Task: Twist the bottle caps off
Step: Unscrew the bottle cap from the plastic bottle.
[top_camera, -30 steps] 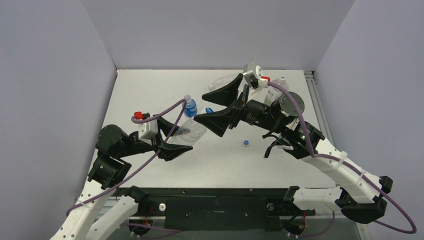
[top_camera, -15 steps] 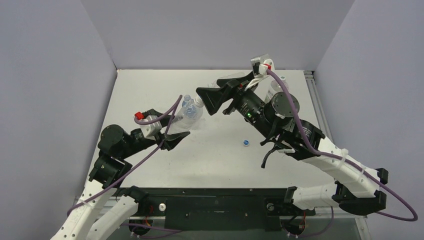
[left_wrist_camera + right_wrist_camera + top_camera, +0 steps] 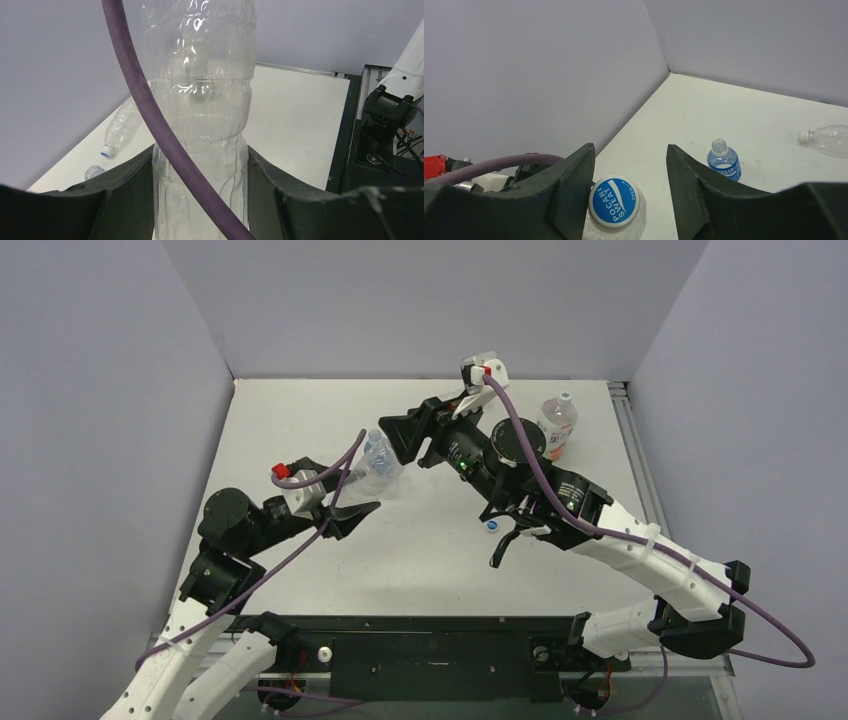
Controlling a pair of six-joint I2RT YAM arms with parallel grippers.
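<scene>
Now, blue cap (image 3: 614,201) lined up
Left gripper (image 3: 200,180) clamps the thin, likely crushable bottle (image 3: 200,90); right gripper (image 3: 630,175) gapes astride the cap; pinch its rim.

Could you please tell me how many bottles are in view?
4 bottles: one in the left gripper, a blue-labelled one upright nearby, a plain one lying near the back wall, an orange-labelled one upright far right.
</scene>
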